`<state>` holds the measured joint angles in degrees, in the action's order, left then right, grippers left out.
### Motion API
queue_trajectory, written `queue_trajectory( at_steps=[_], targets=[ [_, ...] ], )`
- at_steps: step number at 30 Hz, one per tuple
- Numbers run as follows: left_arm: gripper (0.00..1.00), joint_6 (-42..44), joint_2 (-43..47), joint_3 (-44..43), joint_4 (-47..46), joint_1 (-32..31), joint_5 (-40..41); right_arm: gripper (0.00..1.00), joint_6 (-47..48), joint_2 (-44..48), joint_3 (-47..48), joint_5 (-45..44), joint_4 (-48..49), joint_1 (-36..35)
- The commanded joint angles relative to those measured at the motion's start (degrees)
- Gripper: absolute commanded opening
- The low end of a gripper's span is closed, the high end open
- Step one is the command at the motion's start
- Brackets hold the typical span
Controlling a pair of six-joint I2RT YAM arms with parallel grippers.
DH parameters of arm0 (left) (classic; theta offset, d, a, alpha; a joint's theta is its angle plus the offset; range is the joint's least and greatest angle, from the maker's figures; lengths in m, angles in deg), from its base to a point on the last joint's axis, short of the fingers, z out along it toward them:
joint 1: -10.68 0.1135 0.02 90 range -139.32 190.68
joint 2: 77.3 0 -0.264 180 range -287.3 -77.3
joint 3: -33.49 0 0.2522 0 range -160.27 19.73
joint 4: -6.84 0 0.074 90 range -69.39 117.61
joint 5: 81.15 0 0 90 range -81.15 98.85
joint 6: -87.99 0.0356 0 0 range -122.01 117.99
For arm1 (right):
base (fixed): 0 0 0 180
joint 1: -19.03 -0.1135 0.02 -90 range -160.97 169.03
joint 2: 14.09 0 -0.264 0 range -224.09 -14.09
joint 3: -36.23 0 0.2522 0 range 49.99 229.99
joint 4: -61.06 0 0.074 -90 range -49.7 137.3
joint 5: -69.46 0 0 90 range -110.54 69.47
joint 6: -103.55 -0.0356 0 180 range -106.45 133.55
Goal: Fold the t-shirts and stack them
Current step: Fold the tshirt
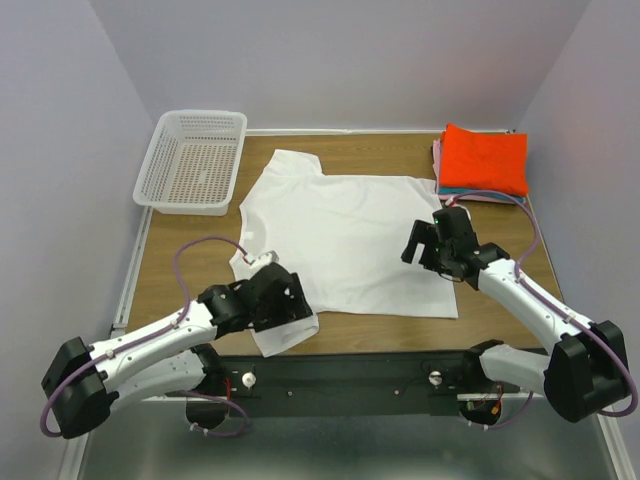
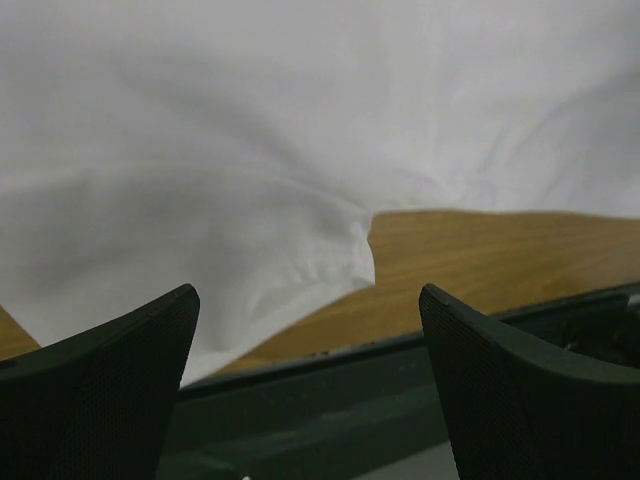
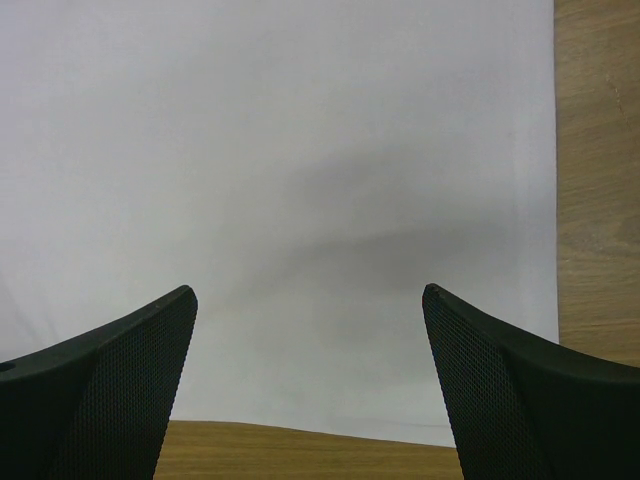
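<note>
Jaws on both grippers are standing wide apart, holding nothing: left gripper [image 2: 305, 300] is hovering at the near sleeve [image 2: 300, 265] and right gripper [image 3: 310, 295] at the hem corner, likely readying a fold of the white t-shirt [image 1: 345, 235] lying flat mid-desk. Folded shirts [image 1: 485, 160] are waiting at the far-right corner.

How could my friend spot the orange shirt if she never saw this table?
Find the wooden table, then its far right corner past the spread white t-shirt. A folded stack lies there; the orange shirt is on top, the only bright red-orange thing.
</note>
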<state>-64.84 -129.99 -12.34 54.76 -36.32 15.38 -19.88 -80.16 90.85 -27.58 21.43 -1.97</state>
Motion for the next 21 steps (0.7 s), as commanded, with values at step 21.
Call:
queue_trajectory(
  at_steps=[21],
  targets=[
    [0.86,-32.52,-9.54,3.42,6.01,-14.35,3.93,1.0,1.88,-0.73,-1.75,-0.07,-1.29,-0.1]
  ],
)
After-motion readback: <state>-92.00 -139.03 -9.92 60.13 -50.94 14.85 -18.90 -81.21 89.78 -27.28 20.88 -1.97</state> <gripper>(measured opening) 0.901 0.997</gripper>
